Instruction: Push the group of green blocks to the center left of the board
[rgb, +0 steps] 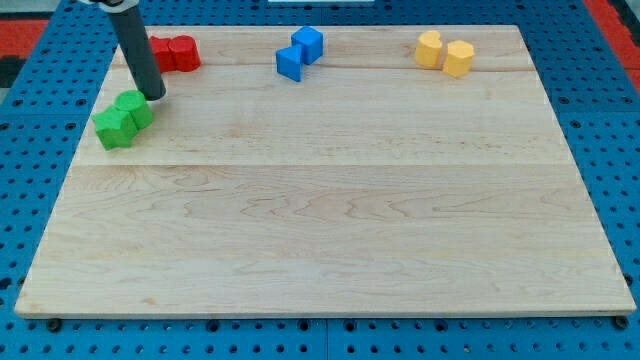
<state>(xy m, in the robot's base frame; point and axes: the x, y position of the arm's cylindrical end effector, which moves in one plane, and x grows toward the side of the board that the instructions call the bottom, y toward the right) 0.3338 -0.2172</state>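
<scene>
Just beside my tip (157, 96), green blocks (123, 118) crowd the board (320, 240)'s left edge; no gripper fitted.

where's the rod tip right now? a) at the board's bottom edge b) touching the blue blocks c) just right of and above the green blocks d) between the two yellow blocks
c: my tip sits just above and to the right of the green blocks near the view's left edge, below the red blocks.
</scene>
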